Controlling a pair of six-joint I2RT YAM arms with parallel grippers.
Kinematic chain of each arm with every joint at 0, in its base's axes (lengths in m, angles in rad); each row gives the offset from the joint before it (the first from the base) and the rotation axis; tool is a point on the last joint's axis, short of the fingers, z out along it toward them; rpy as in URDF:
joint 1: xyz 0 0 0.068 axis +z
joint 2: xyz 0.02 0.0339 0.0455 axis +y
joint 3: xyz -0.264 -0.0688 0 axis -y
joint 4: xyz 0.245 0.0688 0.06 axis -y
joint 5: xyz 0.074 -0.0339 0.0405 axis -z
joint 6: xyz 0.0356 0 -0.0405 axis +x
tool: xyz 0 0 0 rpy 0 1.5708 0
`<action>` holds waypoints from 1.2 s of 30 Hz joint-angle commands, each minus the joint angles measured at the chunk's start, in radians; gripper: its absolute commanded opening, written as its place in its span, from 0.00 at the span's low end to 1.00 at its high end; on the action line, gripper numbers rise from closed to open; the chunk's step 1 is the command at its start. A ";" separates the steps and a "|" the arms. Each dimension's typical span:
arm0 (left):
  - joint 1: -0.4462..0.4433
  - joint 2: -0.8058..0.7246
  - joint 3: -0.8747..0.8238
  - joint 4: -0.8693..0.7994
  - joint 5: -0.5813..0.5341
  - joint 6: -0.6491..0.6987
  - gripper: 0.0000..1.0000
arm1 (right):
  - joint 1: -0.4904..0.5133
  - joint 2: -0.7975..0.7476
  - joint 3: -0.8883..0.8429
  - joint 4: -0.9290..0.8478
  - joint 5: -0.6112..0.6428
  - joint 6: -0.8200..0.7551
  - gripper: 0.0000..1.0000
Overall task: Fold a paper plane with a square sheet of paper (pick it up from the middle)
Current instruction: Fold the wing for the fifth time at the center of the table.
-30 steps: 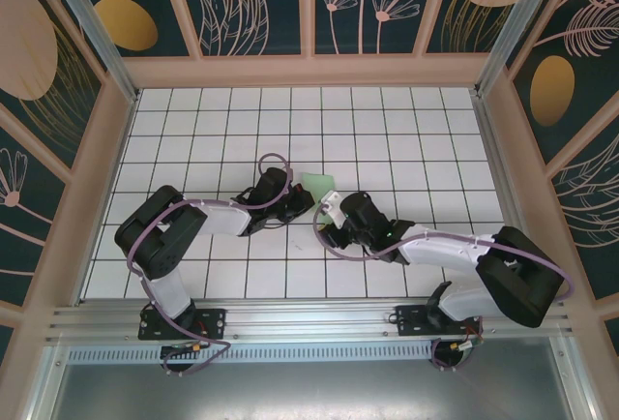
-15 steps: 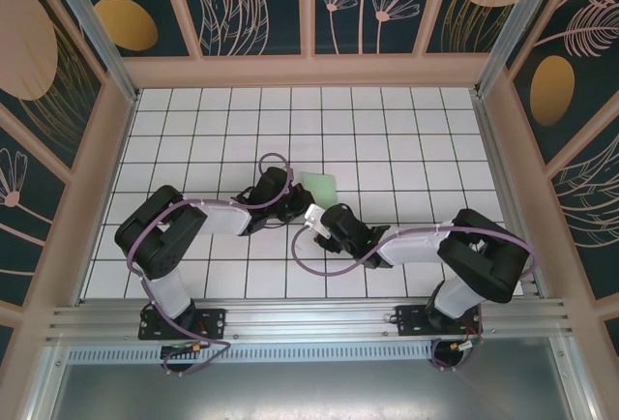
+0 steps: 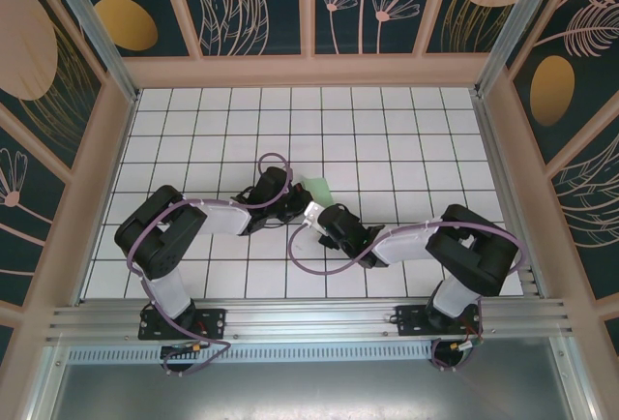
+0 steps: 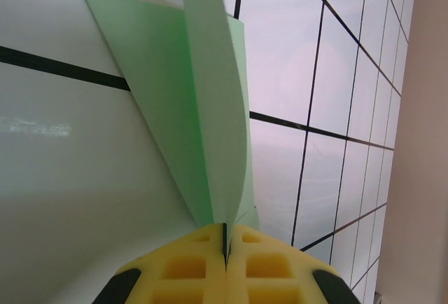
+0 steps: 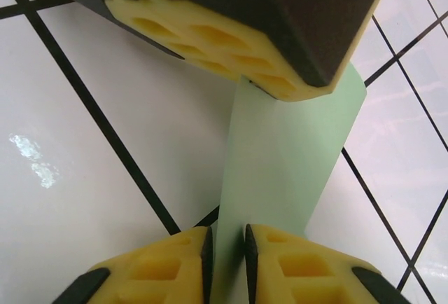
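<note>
From above, the green paper [image 3: 318, 188] sits about the middle of the table [image 3: 406, 139], roughly midway between its left and right edges. There it is a small pale patch poking out on the far side of where the 2 arms meet. That view does not show how either gripper stands; the dark gripper bodies crowd together and cover most of the paper.

The left wrist camera fills that in. The left gripper [image 4: 225, 239] has its 2 yellow pads pressed fully together, with only a thin line between them. The narrow end of the paper is pinched in that line. From the pinch the paper fans out away from the camera, over the white tiles, in at least 2 folded layers with 1 flap standing up on edge.

The right wrist camera shows the grip from the other side. The right gripper [image 5: 229, 248] is drawn in to a narrow slot, and the paper passes through that slot between the pads, but the gripper does not have hold of the paper yet. Straight across from it, the left gripper's yellow pad and black casing clamp the opposite end of the same strip. The paper spans the short gap between the 2 grippers, above a tile line.
</note>
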 commanded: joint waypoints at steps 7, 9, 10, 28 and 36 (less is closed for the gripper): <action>0.019 -0.050 -0.003 -0.044 -0.043 -0.007 0.36 | 0.005 0.033 0.070 -0.002 -0.108 0.112 0.07; 0.031 -0.098 -0.011 -0.050 -0.051 -0.003 0.42 | 0.003 0.042 0.092 -0.017 -0.139 0.157 0.05; 0.033 -0.113 -0.013 -0.061 -0.059 0.003 0.45 | 0.001 0.045 0.094 -0.015 -0.151 0.179 0.04; 0.057 -0.265 -0.083 -0.128 -0.152 0.049 0.57 | -0.220 0.062 0.014 0.167 -0.619 0.561 0.03; 0.058 -0.231 -0.064 -0.088 -0.083 0.081 0.54 | -0.299 0.096 -0.016 0.251 -0.750 0.734 0.04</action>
